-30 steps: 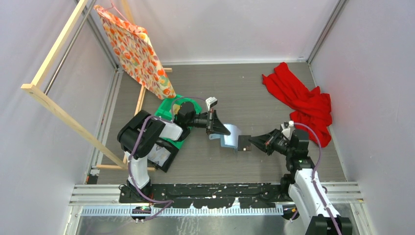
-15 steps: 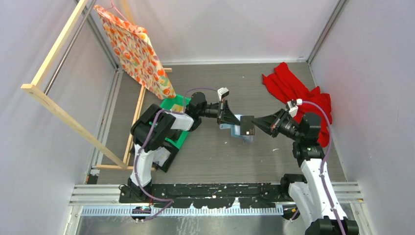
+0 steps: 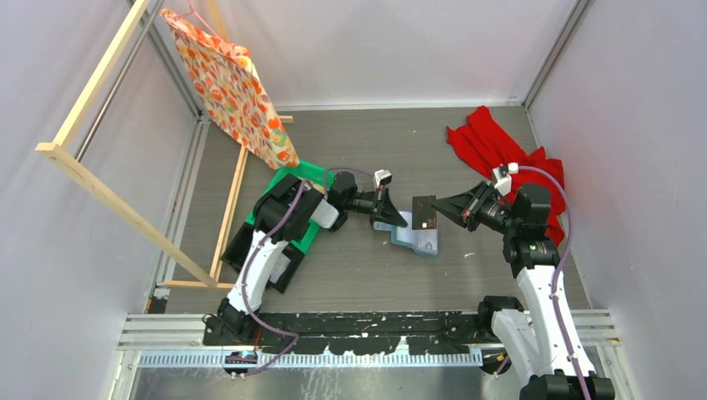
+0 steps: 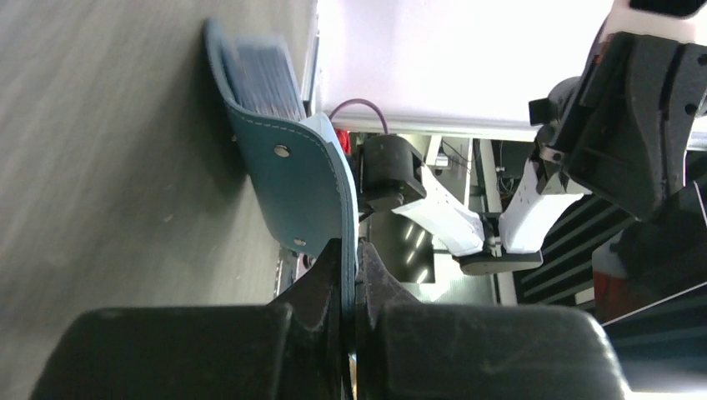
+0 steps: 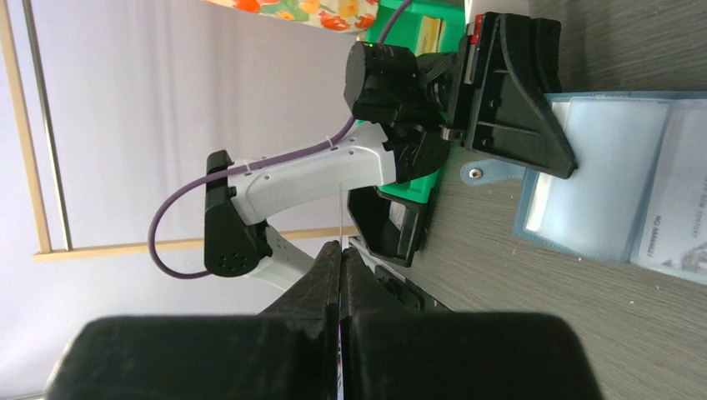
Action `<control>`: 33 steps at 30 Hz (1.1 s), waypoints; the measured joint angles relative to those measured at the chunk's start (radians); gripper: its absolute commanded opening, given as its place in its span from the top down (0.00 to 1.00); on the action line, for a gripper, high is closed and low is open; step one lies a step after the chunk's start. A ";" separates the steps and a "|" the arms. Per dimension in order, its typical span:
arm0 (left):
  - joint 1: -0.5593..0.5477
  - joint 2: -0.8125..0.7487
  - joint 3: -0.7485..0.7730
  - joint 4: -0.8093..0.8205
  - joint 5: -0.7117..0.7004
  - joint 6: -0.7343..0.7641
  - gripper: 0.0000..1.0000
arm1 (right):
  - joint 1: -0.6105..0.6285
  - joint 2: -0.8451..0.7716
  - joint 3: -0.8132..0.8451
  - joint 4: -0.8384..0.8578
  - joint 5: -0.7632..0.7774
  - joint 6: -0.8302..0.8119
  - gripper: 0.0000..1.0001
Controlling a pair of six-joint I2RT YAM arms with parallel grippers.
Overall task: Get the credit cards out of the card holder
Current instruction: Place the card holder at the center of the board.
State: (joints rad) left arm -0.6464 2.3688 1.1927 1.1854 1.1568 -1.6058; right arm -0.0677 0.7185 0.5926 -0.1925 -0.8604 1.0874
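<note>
The blue-teal card holder (image 3: 417, 241) is held open just above the table at the centre. My left gripper (image 3: 393, 219) is shut on its left flap; in the left wrist view the jaws (image 4: 350, 250) pinch the flap's edge of the card holder (image 4: 296, 171). My right gripper (image 3: 443, 209) is shut on a dark grey-black credit card (image 3: 423, 212), held in the air just above and behind the holder, clear of it. In the right wrist view that card (image 5: 341, 218) shows edge-on between the fingers. A pale card (image 5: 679, 218) sits in the holder (image 5: 596, 187).
A green bin (image 3: 307, 177) stands beneath the left arm, with a black box (image 3: 275, 265) in front of it. A red cloth (image 3: 510, 169) lies at the back right. A wooden rack with a patterned bag (image 3: 238, 83) stands at the left.
My right gripper has drawn the dark card out of the holder and lifted it back to the right. My left gripper has moved right with the holder's flap.
</note>
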 measured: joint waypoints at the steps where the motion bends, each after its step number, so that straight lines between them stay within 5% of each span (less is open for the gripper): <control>1: 0.006 0.015 -0.007 0.008 0.002 -0.003 1.00 | 0.000 0.000 0.000 -0.009 0.003 -0.005 0.99; 4: 0.020 0.031 -0.033 0.008 0.012 0.000 0.97 | 0.000 0.000 0.000 -0.022 0.009 -0.013 0.99; 7: 0.031 0.025 -0.051 -0.031 0.021 0.047 0.80 | 0.000 0.000 0.000 -0.024 0.012 -0.016 0.99; 11: 0.034 -0.029 -0.061 -0.243 0.014 0.213 0.69 | 0.000 0.000 0.000 -0.026 0.014 -0.019 0.99; 25: -0.022 -0.244 0.154 -1.267 -0.211 0.890 0.62 | 0.000 0.000 0.000 -0.029 0.014 -0.034 0.99; 33: -0.019 -0.396 0.212 -1.639 -0.388 1.095 0.62 | 0.000 0.007 0.053 -0.120 0.035 -0.109 0.99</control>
State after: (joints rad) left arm -0.6655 1.9724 1.4052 -0.4534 0.7689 -0.5110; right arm -0.0677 0.7258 0.6460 -0.3126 -0.8257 0.9783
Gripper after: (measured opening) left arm 0.380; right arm 0.021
